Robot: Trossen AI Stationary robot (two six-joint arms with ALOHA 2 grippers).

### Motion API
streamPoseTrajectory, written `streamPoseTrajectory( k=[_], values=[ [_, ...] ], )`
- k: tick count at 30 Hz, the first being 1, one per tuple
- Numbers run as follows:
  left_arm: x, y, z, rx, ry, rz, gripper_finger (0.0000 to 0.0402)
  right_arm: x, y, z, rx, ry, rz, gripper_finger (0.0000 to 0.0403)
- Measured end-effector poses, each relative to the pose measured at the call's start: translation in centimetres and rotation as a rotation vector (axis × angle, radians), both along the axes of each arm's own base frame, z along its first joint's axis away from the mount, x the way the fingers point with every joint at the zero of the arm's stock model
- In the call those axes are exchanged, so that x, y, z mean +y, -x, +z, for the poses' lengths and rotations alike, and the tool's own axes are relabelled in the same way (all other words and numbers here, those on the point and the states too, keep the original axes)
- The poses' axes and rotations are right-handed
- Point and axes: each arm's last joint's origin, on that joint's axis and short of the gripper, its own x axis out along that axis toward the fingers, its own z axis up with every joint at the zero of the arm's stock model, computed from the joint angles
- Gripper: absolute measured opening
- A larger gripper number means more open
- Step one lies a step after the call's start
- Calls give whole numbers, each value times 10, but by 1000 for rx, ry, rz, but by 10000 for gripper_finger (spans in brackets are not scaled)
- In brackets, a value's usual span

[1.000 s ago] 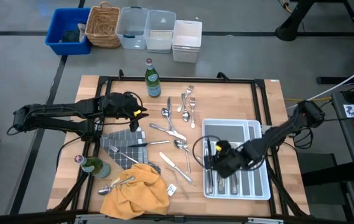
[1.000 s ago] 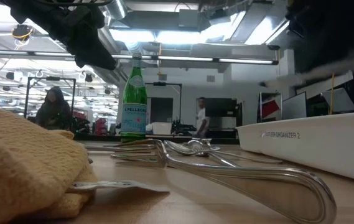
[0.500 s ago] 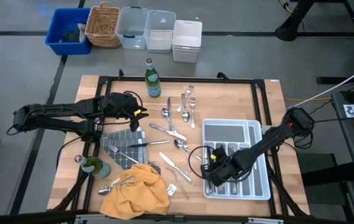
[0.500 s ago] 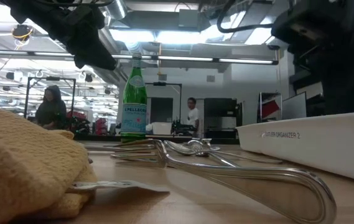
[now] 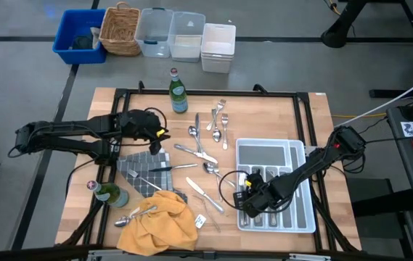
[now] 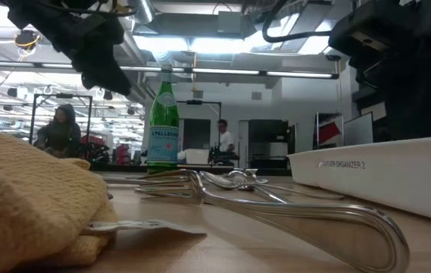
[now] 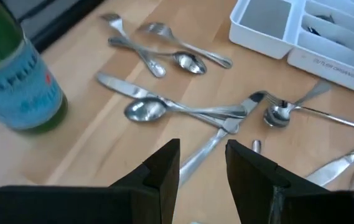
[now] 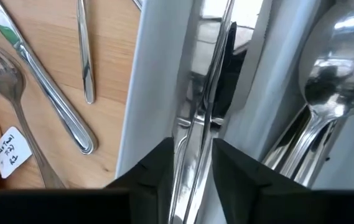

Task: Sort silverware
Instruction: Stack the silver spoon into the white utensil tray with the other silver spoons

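Loose silverware (image 5: 205, 145) lies on the wooden table: spoons, knives and forks (image 7: 183, 112) between the green bottle (image 5: 178, 90) and the white divided tray (image 5: 275, 185). More pieces lie in the tray's compartments (image 8: 329, 81). My right gripper (image 5: 253, 199) points down into the tray's left compartment, open; its fingers (image 8: 164, 168) stand on either side of the slim pieces (image 8: 208, 99) lying there. My left gripper (image 5: 159, 134) hovers open at the table's left above a knife handle (image 7: 195, 155) and touches nothing.
A grey cloth (image 5: 148, 170) carries a piece of cutlery. A yellow cloth (image 5: 159, 221) with a spoon (image 5: 135, 216) and a second bottle (image 5: 112, 194) lie at the near left. Bins and a basket (image 5: 119, 29) stand beyond the far edge. People are in the room behind (image 6: 60, 129).
My right gripper has sunk and gone a little toward the near left, down into the tray's left compartment, and has stayed there for the last half second. My left gripper has tipped slightly downward in place.
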Motion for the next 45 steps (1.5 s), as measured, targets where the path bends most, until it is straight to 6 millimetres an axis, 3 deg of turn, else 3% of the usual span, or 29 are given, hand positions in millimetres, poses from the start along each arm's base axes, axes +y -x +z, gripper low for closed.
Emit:
streamPoseTrajectory(
  k=[9,14,20,29,36,45],
  values=[
    [-3,-1,0,-68,276,79,117,0,-1,0,-6,-4,1,126],
    [-3,-1,0,-71,284,73,117,0,0,3,-16,1,29,126],
    [-3,-1,0,-75,283,72,117,-3,2,22,-107,18,87,126],
    [-3,-1,0,-75,283,73,117,-10,-6,37,-278,190,134,127],
    [-3,-2,1,-83,282,72,117,-40,-34,44,-358,356,371,127],
    [-3,-2,1,-83,282,72,117,-90,-48,37,-241,377,541,127]
  ],
)
